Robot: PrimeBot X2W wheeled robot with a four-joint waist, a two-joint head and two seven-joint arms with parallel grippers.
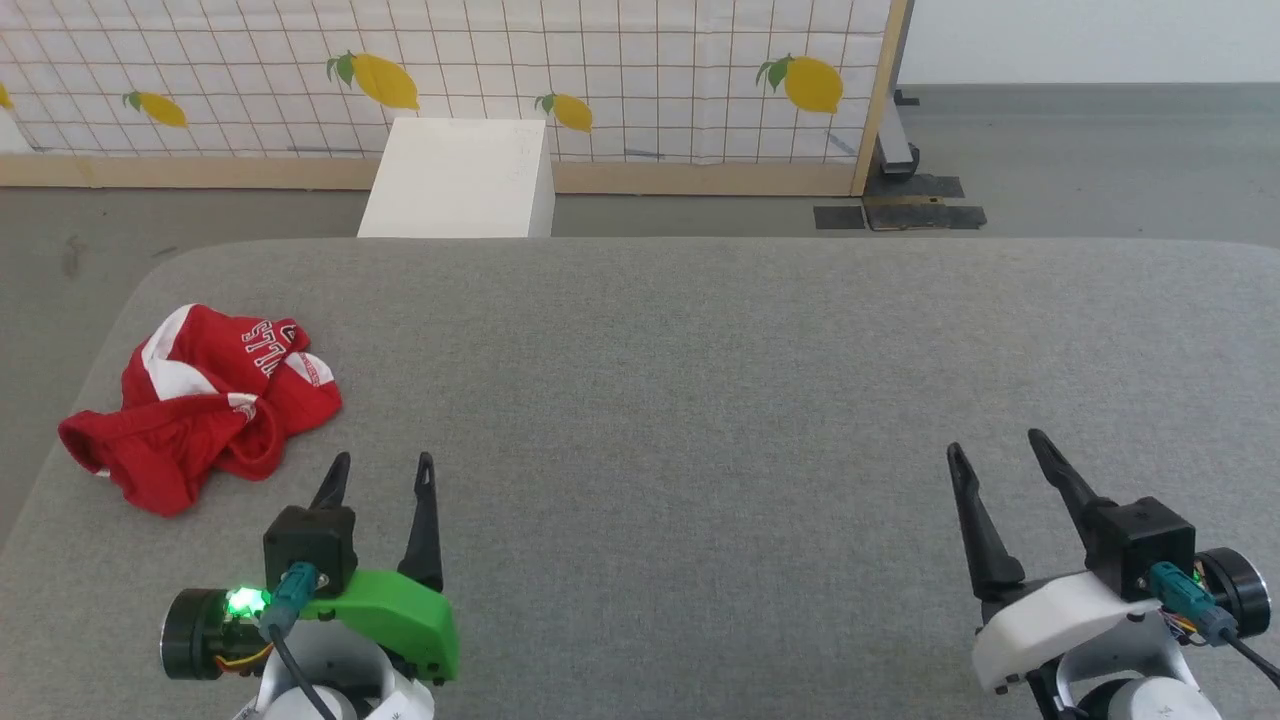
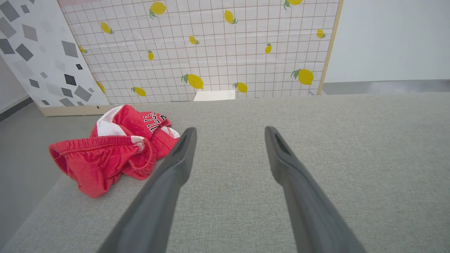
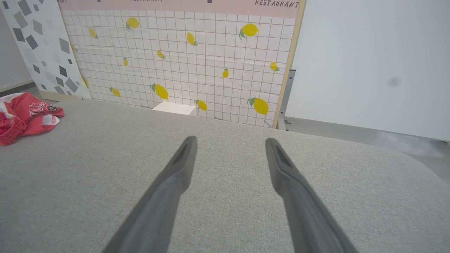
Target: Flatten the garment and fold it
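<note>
Shorts (image 1: 200, 400) of red soft fabric, with white side stripes and white lettering, lie crumpled in a heap near the left edge of the grey cloth-covered table (image 1: 700, 350). Their gathered waistband is turned toward the robot and the lettering faces away from it. The left gripper (image 1: 385, 458), with long dark fingers on a green mount, hovers over the table just right of the shorts and nearer the robot, jaws spread wide with nothing between them. In the left wrist view the shorts (image 2: 112, 147) sit close beside that gripper's (image 2: 230, 130) left finger without touching it. The right gripper (image 1: 995, 442), on a white mount, is well apart on the table's right side, also gaping wide and empty. From its wrist view (image 3: 231, 139) the shorts (image 3: 24, 116) show far off at the left edge. A white box-shaped block (image 1: 460, 180) stands on the floor beyond the table's far edge. Whether it holds anything cannot be told. Behind it rises a white gridded panel printed with yellow lemons (image 1: 650, 80).
</note>
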